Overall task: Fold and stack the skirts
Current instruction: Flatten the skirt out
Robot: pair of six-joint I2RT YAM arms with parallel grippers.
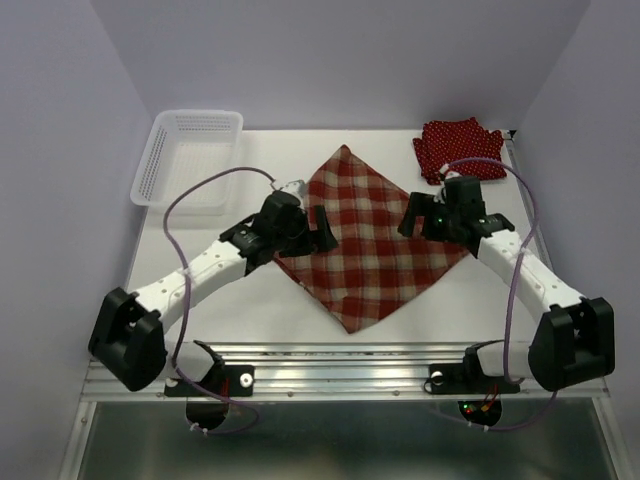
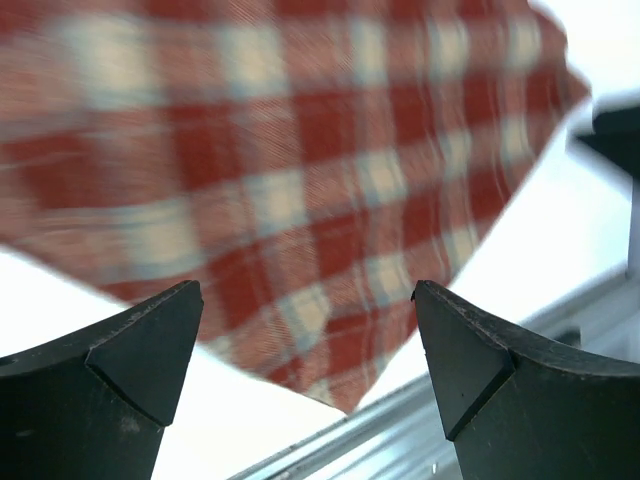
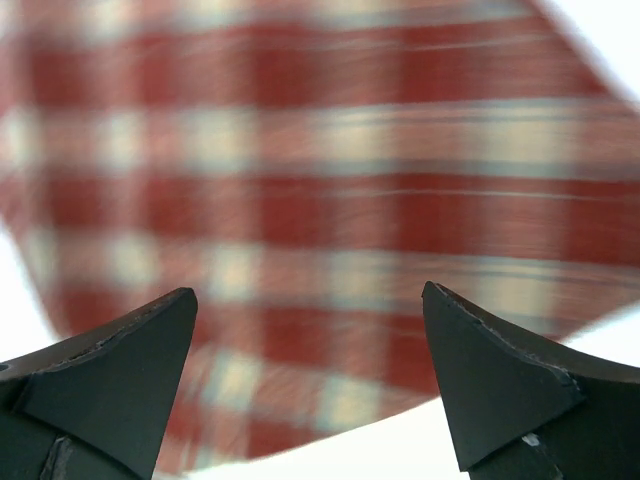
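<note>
Plaid skirt (image 1: 365,240) lies spread flat in the middle of the table (image 1: 250,310), turned like a diamond, one corner pointing to the far side and one to the near edge. Left gripper (image 1: 320,228) hovers at its left edge, jaws wide apart and gripping nothing; its wrist view looks down at a slant on checks and white tabletop. Right gripper (image 1: 410,215) mirrors it at the right edge, jaws spread just as wide, empty too. Far right corner: a dark red polka-dot cloth (image 1: 455,148), folded, apart from the plaid. One skirt or two, I can't tell. White basket (image 1: 190,155) stands far left.
</note>
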